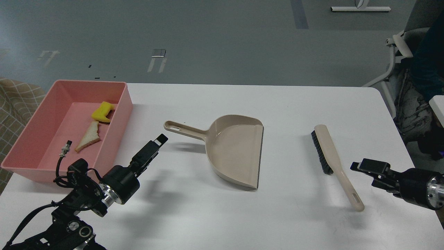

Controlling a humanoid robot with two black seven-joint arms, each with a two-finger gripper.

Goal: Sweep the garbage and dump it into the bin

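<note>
1. The garbage, a yellow chunk (102, 111) and a bread wedge (88, 136), lies inside the pink bin (31, 132) at the frame's left.
2. The dustpan (236, 151) sits empty at centre and the brush (334, 165) right of it, both flat on the table (295, 222).
3. The left gripper (160, 139) holds nothing; its opening I cannot tell. The right gripper (362, 166) looks almost fully open, empty.
4. Dumping appears done; likely only retreat is left.

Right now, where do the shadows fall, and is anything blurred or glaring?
Head view: sharp throughout, no strong glare; soft shadows lie on the table beneath the dustpan handle, beside the brush and under the left tool.
</note>
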